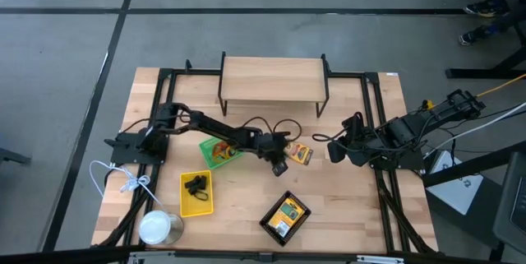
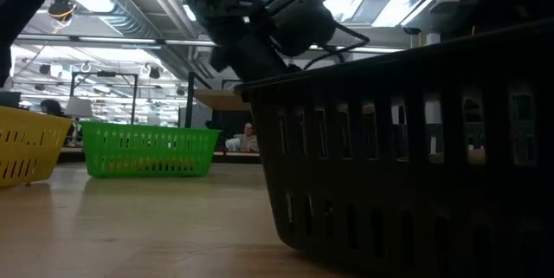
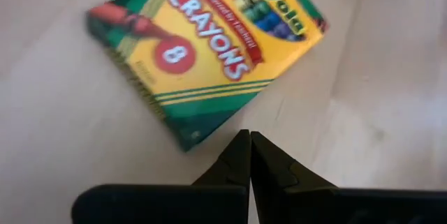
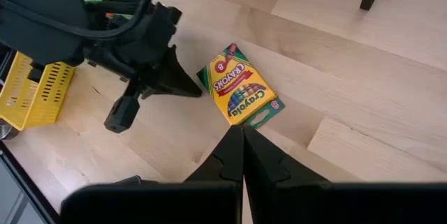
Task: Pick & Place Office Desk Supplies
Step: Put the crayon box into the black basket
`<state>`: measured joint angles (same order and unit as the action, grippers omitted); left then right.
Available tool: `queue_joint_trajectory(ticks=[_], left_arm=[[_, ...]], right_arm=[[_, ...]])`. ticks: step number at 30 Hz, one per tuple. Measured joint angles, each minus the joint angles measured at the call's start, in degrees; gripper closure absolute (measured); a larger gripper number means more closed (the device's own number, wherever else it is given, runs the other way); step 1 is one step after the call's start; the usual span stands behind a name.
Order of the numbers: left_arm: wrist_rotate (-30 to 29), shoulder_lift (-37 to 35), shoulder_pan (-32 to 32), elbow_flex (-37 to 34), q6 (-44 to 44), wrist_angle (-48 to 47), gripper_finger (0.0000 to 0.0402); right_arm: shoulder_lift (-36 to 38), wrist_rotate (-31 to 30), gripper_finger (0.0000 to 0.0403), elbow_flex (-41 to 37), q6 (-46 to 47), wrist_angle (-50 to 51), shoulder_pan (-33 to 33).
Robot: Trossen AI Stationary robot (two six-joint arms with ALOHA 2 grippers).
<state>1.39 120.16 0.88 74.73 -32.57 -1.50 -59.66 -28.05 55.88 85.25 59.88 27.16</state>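
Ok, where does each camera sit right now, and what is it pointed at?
High: overhead, straight down on the wooden table; both arms show.
Low: at tabletop height, behind the black mesh tray, facing the green slotted tray; one arm above.
Left wrist: over the yellow-green crayon box; own shut left tool below.
Right wrist: faces the same box; own shut right tool, the left arm beyond.
Shared: both wrist views see the crayon box.

Crayon box (image 1: 301, 154) flanked: left gripper (image 1: 279, 168) just beside, right gripper (image 1: 335, 153) near; front table (image 1: 345, 215) holds trays.
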Motion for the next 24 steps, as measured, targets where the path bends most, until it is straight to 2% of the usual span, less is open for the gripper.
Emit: queue_joint_trajectory(ticks=[6, 13, 24], left_arm=[[-7.0, -2.2, 0.1, 0.0, 1.7, -1.7, 0.0401], [-6.9, -2.3, -0.3, 0.1, 2.4, 3.9, 0.0401], [-6.6, -1.2, -1.0, 0.2, 1.9, 3.0, 0.0399]], right_arm=[[0.0, -1.1, 0.0403, 0.0, -0.2, -0.3, 0.0], [0.0, -1.1, 0.0403, 0.0, -0.2, -0.3, 0.0], [0.0, -1.1, 0.0403, 0.0, -0.4, -0.4, -0.1]])
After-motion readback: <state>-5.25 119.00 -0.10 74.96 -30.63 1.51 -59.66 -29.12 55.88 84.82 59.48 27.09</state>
